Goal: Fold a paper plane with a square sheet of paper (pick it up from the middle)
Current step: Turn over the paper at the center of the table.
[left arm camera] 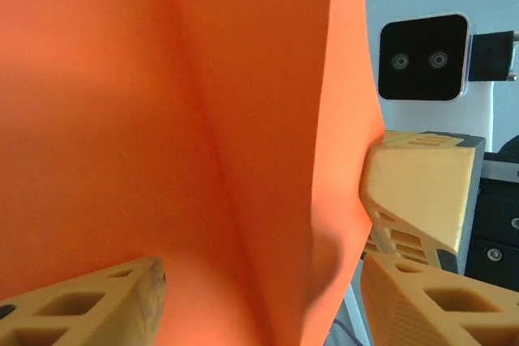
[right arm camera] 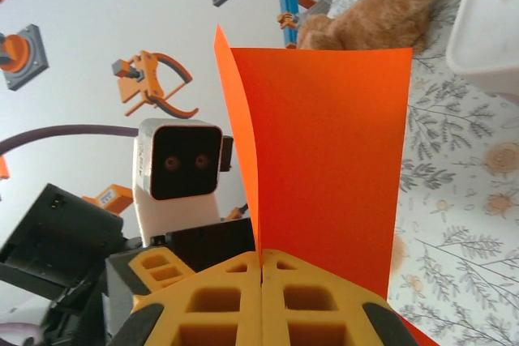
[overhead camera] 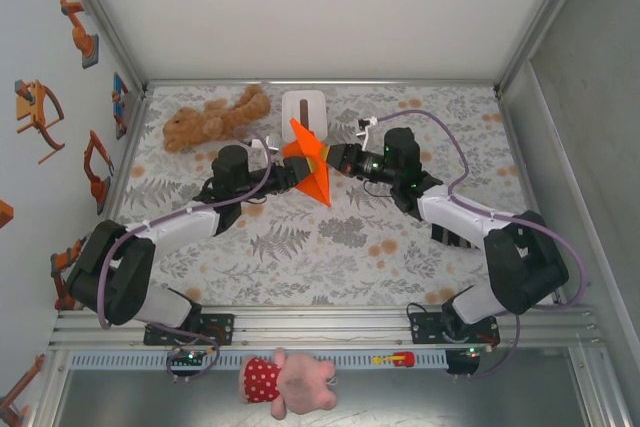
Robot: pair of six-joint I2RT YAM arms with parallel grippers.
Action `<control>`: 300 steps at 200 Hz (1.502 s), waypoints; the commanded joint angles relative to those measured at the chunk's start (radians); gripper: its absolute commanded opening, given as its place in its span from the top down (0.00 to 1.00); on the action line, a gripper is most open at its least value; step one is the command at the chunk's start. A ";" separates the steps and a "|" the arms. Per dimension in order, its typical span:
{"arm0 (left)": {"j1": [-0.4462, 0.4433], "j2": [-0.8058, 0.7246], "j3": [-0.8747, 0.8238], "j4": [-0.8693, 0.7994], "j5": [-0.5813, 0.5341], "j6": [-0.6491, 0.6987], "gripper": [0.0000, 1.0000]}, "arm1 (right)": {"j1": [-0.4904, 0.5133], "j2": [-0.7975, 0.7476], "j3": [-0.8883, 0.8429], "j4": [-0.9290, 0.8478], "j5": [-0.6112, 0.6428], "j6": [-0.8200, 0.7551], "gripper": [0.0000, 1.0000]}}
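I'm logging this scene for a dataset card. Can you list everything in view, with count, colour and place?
square sheet of paper: one, bright orange, creased, held up over the table's middle
tissue box: one, white, far edge, centre
teddy bear: one, brown, lying far left
plush toy: one, pink with red dotted dress, by the near rail
tool stickers: several, orange and blue, left wall
table: one, grey leaf-print cover
left claw: one, yellow fingers, open either side of the paper
right claw: one, yellow fingers, shut on the paper
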 commanded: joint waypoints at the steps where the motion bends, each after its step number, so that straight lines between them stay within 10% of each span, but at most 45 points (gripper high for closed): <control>1: -0.010 0.008 0.028 0.098 0.039 0.031 0.41 | -0.008 0.003 -0.009 0.089 -0.033 0.062 1.00; 144: -0.014 0.009 0.024 0.137 0.050 0.073 0.76 | -0.028 0.023 -0.028 0.123 -0.051 0.120 0.94; 216: -0.005 -0.037 0.051 -0.085 -0.013 0.180 0.84 | -0.116 -0.069 -0.124 0.109 -0.011 0.098 0.57; 247: -0.018 -0.094 0.145 -0.498 -0.206 0.375 0.84 | -0.162 -0.178 -0.115 -0.205 0.095 -0.068 0.52; 300: -0.170 -0.015 0.376 -1.064 -0.880 0.624 0.86 | -0.163 -0.291 -0.015 -0.665 0.380 -0.256 0.62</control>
